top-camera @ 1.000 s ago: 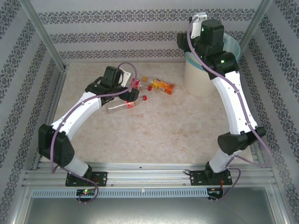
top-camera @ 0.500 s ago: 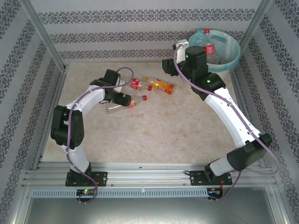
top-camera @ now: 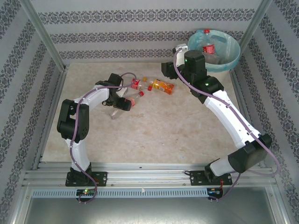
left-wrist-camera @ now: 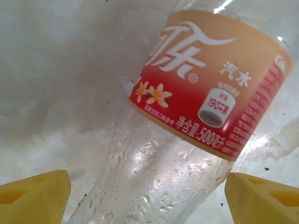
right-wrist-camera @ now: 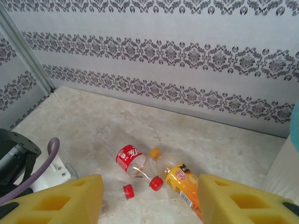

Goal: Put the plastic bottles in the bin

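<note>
A clear plastic bottle (left-wrist-camera: 187, 121) with a peach-and-red label lies on the table between the yellow fingers of my left gripper (left-wrist-camera: 147, 179). The jaws stand on either side of its body, and a narrow gap shows at the left finger (left-wrist-camera: 37, 196). From above, that gripper (top-camera: 124, 103) sits low over this bottle, whose red cap (top-camera: 140, 94) points right. A red-labelled bottle (right-wrist-camera: 130, 158) and an orange one (right-wrist-camera: 184, 184) lie below my right gripper (right-wrist-camera: 149, 184), which is open and empty. The bin (top-camera: 223, 56) stands at the back right with a bottle (top-camera: 207, 44) inside.
An orange cap (right-wrist-camera: 155, 153) sits on the neck of the orange bottle. Patterned walls close in the table at the back and sides. The left arm's wrist and purple cable (right-wrist-camera: 18, 163) sit at the lower left of the right wrist view.
My left gripper has dropped onto the lying bottle and its jaws have narrowed round it. My right arm has swung from over the bin to its left, uncovering a bottle inside.
</note>
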Robot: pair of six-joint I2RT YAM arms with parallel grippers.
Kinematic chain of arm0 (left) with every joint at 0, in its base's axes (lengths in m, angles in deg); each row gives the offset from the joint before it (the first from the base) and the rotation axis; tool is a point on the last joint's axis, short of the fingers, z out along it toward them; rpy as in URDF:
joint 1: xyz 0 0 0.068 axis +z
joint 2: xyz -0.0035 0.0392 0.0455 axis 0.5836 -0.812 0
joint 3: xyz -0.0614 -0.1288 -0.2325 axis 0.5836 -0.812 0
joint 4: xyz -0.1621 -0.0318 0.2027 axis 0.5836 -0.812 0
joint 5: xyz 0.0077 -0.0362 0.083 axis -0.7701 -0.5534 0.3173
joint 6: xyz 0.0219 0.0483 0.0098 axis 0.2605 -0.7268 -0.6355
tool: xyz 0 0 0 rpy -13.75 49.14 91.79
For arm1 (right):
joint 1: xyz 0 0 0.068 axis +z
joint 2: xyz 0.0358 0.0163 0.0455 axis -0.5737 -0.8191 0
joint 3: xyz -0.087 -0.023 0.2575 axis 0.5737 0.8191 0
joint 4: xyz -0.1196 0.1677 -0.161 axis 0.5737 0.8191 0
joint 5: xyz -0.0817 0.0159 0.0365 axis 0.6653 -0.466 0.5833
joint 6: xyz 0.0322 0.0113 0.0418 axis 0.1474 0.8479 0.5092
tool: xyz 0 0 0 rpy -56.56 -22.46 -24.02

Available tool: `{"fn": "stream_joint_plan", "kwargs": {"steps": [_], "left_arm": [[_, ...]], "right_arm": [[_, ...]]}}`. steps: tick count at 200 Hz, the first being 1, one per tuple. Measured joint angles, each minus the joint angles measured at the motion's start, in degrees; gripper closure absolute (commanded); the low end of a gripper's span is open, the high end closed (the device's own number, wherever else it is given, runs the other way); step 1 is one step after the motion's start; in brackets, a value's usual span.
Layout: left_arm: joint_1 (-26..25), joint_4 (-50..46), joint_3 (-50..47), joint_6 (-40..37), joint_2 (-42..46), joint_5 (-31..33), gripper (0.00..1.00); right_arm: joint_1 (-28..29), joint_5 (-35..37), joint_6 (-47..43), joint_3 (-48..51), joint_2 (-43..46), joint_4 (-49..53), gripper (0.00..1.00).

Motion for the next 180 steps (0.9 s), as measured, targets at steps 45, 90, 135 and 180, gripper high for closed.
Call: {"fn": "stream_joint_plan", "kwargs": {"steps": [45, 90, 135, 180], "left_arm": [[-0.87, -1.55, -0.44, 0.09, -1.49, -0.70, 0.22], [-1.36, -2.45, -1.81, 0.17, -1.62, -0.92, 0.33], [-1.36, -2.62, -1.99, 0.11, -1.60, -1.14, 0.42], [-1.40, -3.43, -2.69, 0.13, 0.94, -2.01, 0.44]], "right_arm": [[0.00, -0.48, 0.22, 0.50, 0.00, -0.13, 0.43], [0.00, -0.50, 0.26, 0.50, 0.00, -0.46, 0.43], [0.00, -0.70, 0.66, 0.50, 0.00, -0.46, 0.43], [0.00, -0.74, 1.49, 0.50, 0.00, -0.46, 0.43]]}}
